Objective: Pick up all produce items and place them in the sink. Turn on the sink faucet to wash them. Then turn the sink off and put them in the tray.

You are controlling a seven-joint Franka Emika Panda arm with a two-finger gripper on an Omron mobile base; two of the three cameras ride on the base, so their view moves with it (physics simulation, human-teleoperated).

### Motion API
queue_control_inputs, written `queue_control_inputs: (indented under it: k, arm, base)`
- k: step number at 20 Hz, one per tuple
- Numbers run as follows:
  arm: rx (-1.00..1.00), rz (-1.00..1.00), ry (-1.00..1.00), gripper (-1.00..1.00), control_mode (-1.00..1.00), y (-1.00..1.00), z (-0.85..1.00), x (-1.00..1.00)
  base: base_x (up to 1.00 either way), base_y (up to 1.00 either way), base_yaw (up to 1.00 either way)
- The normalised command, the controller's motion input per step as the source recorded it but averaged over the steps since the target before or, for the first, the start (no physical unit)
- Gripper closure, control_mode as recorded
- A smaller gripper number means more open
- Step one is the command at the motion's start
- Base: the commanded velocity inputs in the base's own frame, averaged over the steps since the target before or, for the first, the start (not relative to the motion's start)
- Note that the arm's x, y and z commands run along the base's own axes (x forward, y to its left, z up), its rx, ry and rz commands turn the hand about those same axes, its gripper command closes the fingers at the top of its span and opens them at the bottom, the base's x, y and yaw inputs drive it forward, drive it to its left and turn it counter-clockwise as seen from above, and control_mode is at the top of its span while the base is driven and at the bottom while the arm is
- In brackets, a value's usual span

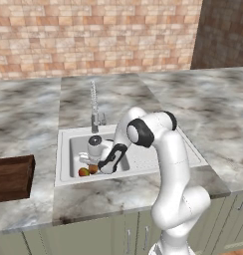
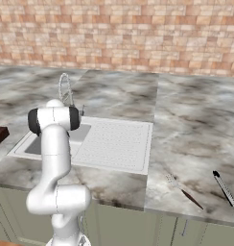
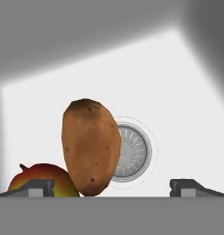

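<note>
1. Both produce items lie in the square basin of the white rectangular sink (image 1: 193,154): a brown oval potato (image 3: 91,147) and a rounded red-and-yellow-green fruit (image 3: 40,178), which look to be touching at the potato's lower edge, close to the round metal drain (image 3: 132,151).
2. The two-finger gripper (image 3: 111,186) hangs low in the basin with its jaws spread wide and nothing between them; the potato stands just ahead, toward the left fingertip.
3. Judgement: either the produce is newly set down and washing comes next, or it is about to be picked out for the tray. Nothing visible settles which; no water is seen running.
4. If washing is next, the hand must rise clear of the basin and reach the small lever at the base of the slim tall chrome faucet (image 1: 94,110), behind the basin.
5. Room is tight low down: the basin walls close in on all sides.
6. The dark brown wooden tray (image 1: 13,177) sits on the marble counter (image 1: 24,114) to the left, well apart from the sink, across open counter.
</note>
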Motion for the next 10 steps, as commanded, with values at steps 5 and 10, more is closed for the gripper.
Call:
queue_control_inputs:
  k: [5, 10]
  arm:
    - [0.0, 0.01, 0.0, -1.0, -1.0, 0.03, -0.37, 0.18]
    - [0.0, 0.0, 0.0, -1.0, -1.0, 0.0, -0.44, 0.08]
  base:
    - [0.0, 0.0, 0.0]
    - [0.0, 0.0, 0.0]
